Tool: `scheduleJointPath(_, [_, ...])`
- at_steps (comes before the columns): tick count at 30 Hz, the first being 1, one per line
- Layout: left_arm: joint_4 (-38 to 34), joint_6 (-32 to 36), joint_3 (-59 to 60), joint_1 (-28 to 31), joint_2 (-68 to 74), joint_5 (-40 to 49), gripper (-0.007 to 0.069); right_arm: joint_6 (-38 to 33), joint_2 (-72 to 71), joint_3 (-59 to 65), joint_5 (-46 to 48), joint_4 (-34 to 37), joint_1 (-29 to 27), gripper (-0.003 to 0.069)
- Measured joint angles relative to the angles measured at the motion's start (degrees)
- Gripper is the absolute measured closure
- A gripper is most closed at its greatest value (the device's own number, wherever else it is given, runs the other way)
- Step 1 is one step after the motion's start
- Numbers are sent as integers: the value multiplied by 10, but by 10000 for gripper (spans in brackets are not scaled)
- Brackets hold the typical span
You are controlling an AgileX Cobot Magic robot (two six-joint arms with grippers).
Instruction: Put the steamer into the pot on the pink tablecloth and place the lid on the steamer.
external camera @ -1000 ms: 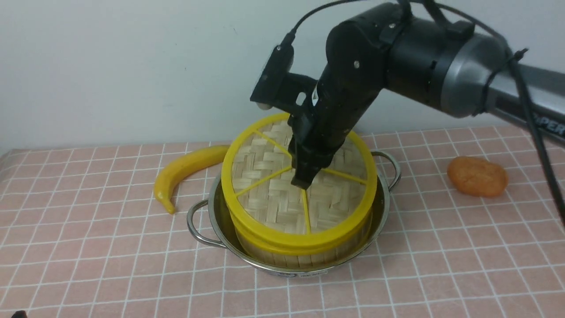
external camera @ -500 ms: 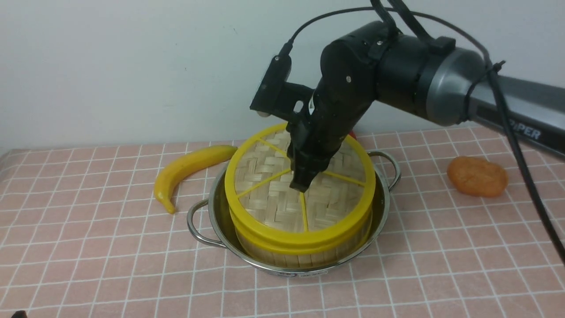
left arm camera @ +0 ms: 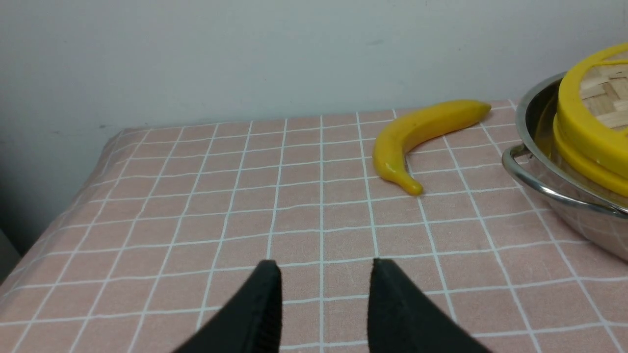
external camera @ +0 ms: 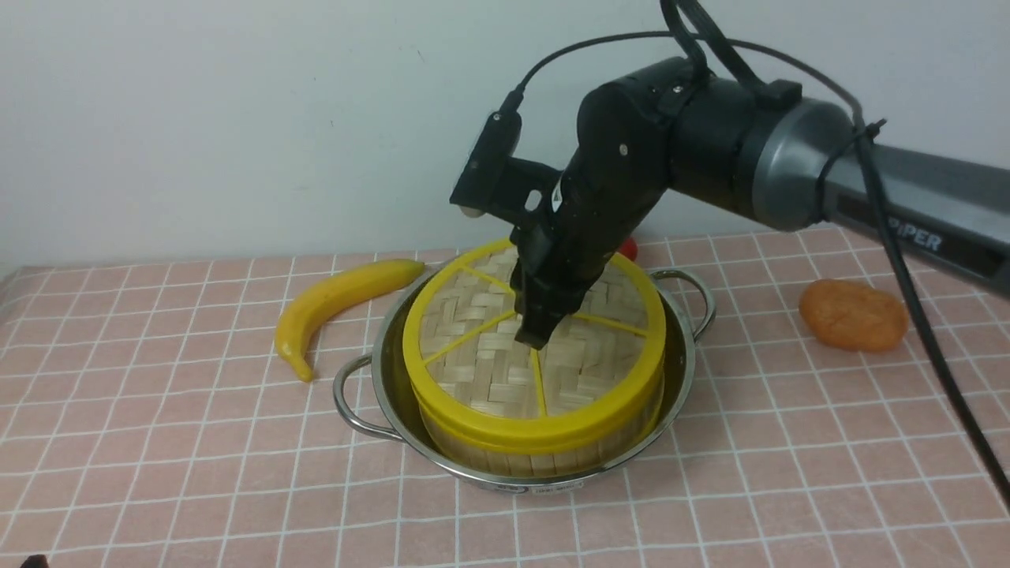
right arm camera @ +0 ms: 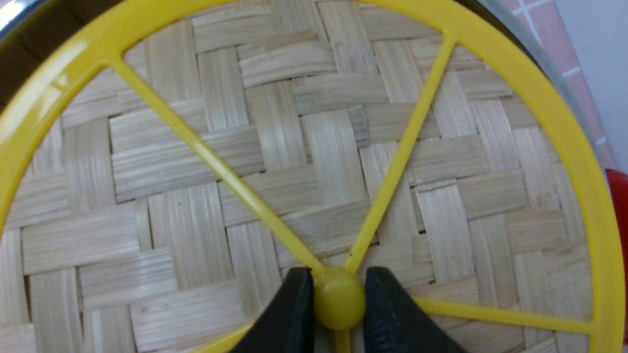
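Note:
The steel pot (external camera: 379, 371) stands on the pink tablecloth (external camera: 158, 442). The steamer (external camera: 536, 454) sits inside it. The woven lid (external camera: 473, 371) with yellow rim and spokes lies on top of the steamer. My right gripper (external camera: 535, 335) reaches down to the lid's middle and is shut on its small yellow hub (right arm camera: 338, 300); the lid (right arm camera: 274, 147) fills the right wrist view. My left gripper (left arm camera: 324, 274) is open and empty, low over the cloth (left arm camera: 196, 206), well clear of the pot (left arm camera: 554, 191). The left arm is out of the front view.
A yellow banana (external camera: 331, 304) lies on the cloth just left of the pot, also in the left wrist view (left arm camera: 417, 135). An orange lump (external camera: 852, 315) lies at the right. Something red (external camera: 628, 248) peeks out behind the pot. A pale wall stands behind.
My right gripper has come down with the lid in it. The lid, tilted and raised a second ago, now lies lower and flatter on the steamer.

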Motion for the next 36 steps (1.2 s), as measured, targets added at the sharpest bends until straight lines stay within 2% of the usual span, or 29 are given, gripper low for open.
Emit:
scheduleJointPath(13, [0,0,0,0,0,0,382,11,15,-1,-16,23,-17,511])
scheduleJointPath(16, [0,0,0,0,0,0,382,13,15,-2,-15,30,-19,479])
scheduleJointPath(18, [0,0,0,0,0,0,382,20,13,-2,-14,33,-22,399])
scheduleJointPath(21, [0,0,0,0,0,0,382,48,3,-1,-16,33,-22,362])
scheduleJointPath(23, [0,0,0,0,0,0,382,68,-12,0,-20,33,-22,403])
scheduleJointPath(28, [0,0,0,0,0,0,382,85,-77,0,-29,33,-22,659])
scheduleJointPath(33, [0,0,0,0,0,0,382,113,-121,0,-29,44,-22,673])
scheduleJointPath(36, [0,0,0,0,0,0,382,137,-143,0,-29,76,-22,673])
